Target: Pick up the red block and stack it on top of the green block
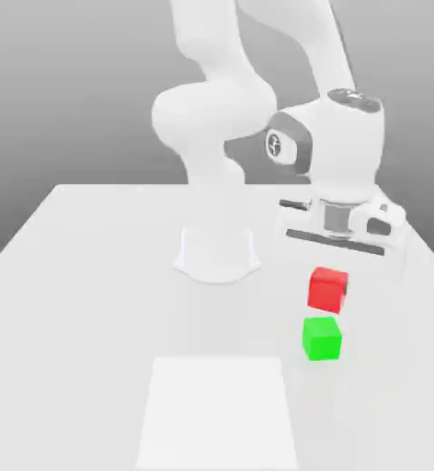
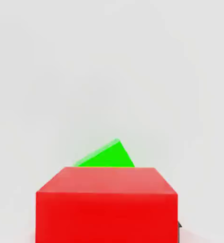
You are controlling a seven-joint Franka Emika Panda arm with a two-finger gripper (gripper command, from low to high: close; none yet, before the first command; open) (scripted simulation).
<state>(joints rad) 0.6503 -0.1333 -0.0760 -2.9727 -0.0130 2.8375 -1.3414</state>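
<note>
The red block (image 1: pixel 326 291) sits under my hand at the exterior view's right, held above the white table (image 1: pixel 92 276). My gripper (image 1: pixel 330 283) comes straight down over it and is shut on the red block; a dark finger (image 1: pixel 348 291) presses its side. In the hand view the red block (image 2: pixel 107 204) is very close, with a dark finger (image 2: pixel 179 227) at its edge. The green block (image 1: pixel 322 338) rests on the table just in front of the red one, a small gap apart. Part of the green block (image 2: pixel 108 155) peeks out from behind the red block in the hand view.
The arm's white base (image 1: pixel 217 253) stands at the middle of the table, to the exterior view's left of the blocks. A flat pale square patch (image 1: pixel 219 412) lies on the table near the front edge, left of the green block.
</note>
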